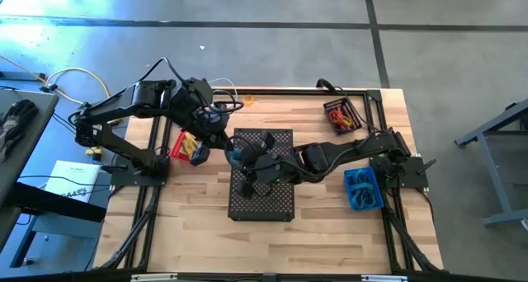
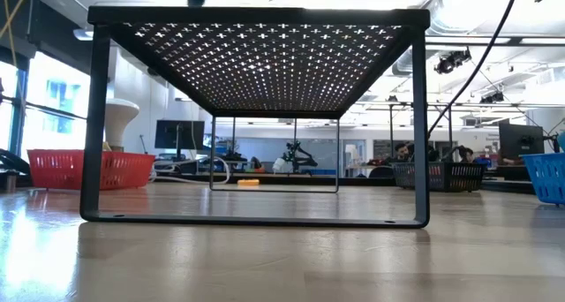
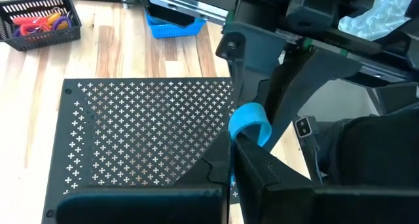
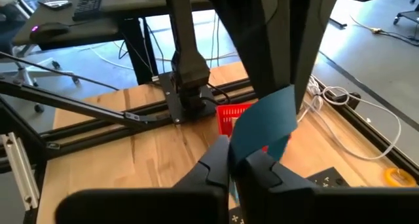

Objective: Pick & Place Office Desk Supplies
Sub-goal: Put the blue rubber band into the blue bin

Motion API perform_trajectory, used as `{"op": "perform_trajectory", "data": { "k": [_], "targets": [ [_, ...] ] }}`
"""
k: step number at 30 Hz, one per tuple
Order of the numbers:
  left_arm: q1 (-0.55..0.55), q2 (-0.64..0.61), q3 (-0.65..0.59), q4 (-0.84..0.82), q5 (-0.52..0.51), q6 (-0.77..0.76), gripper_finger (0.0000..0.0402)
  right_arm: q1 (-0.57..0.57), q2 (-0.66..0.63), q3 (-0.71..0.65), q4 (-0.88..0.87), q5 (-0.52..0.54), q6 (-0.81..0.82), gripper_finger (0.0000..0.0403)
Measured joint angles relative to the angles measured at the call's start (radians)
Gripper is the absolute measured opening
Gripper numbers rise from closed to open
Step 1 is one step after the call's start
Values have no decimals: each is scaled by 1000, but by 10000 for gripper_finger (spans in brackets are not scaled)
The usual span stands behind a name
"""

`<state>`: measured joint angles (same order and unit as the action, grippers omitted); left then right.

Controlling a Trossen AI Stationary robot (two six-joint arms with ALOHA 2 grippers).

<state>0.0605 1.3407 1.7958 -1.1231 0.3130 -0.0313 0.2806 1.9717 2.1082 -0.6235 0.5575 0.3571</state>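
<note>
Both claws are clenched on one blue band (image 3: 251, 122) above the perforated black stand (image 3: 144, 129) — left claw (image 3: 234, 144), right claw (image 4: 237, 160) — each pinching an end.

Both grippers (image 3: 234, 140) pinch blue band (image 3: 251, 121) above perforated stand (image 3: 144, 129)

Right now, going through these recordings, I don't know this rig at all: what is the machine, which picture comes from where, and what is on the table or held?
Two dark robot arms work at a wooden table. One picture looks straight down, one looks level across the tabletop, and one comes from each wrist. In the middle stands a black perforated stand. Around it are a red basket, a blue basket and a dark basket holding coloured loops. The left gripper and the right gripper meet above the stand, both shut on one blue band, as if passing it between them.
</note>
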Motion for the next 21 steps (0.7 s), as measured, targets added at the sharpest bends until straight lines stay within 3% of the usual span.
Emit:
{"op": "perform_trajectory", "data": {
  "k": [11, 21],
  "targets": [
    [0, 0, 0, -2, -53, 55, 8, 7, 0, 0, -10, -18, -11, 3],
    [0, 15, 0, -24, -84, 95, 96, 60, 0, 0, -267, -59, 200, 3]
  ]
}}
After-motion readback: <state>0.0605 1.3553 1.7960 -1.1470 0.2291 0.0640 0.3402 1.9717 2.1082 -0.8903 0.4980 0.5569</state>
